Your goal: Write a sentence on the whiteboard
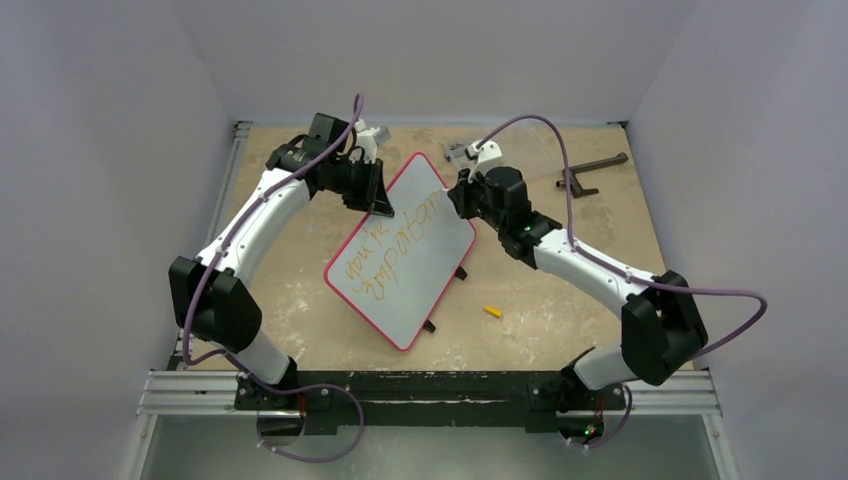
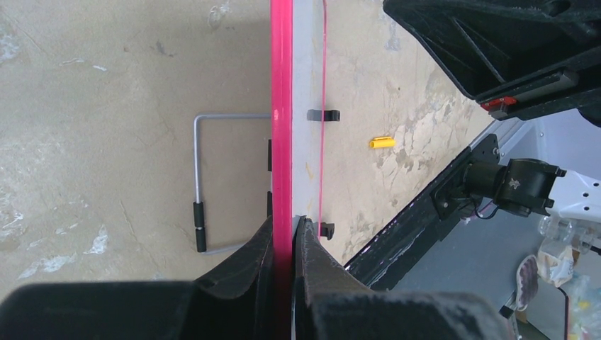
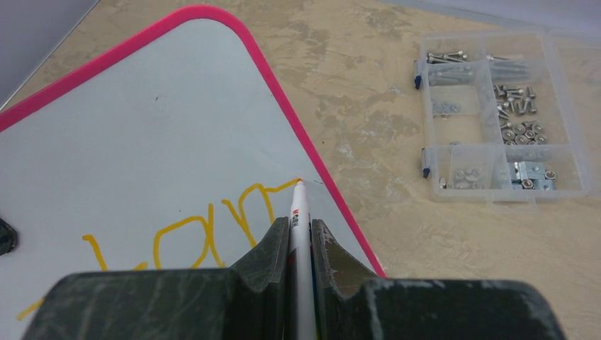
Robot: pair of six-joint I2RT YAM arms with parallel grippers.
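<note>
The whiteboard (image 1: pixel 405 300) lay at the middle of the bench (image 1: pixel 300 330), turned diagonally, with its red rim (image 2: pixel 281 106) all round and small black tabs (image 1: pixel 461 272) along its right edge. The left hand (image 1: pixel 380 206) was clenched on the rim at the board's far left edge; in the left wrist view its two black fingers (image 2: pixel 315 262) pinched the rim from both sides, and the board showed edge-on. A grey wire stand (image 2: pixel 197 177) sat on the back of the whiteboard. On the white face ran the sentence (image 1: pixel 392 250) in orange-yellow handwriting, two slanted lines reading roughly "you're" and, under it, "importan". The right hand (image 1: pixel 458 196) hovered over the board's far right corner, clamped around a white marker (image 3: pixel 299 212) that stood out between its fingers (image 3: pixel 269 244). The marker's tip lay at the end of the last orange stroke, just inside the rim; whether it pressed on the surface could not be told. A yellow cap (image 1: pixel 492 311) lay on the bench just off the whiteboard's right edge, apart from it. A clear plastic parts box (image 3: pixel 500 117) holding screws and nuts in compartments sat beyond the board's far right corner, and a black T-shaped tool (image 1: pixel 592 170) lay farther right of the board, well apart.
</note>
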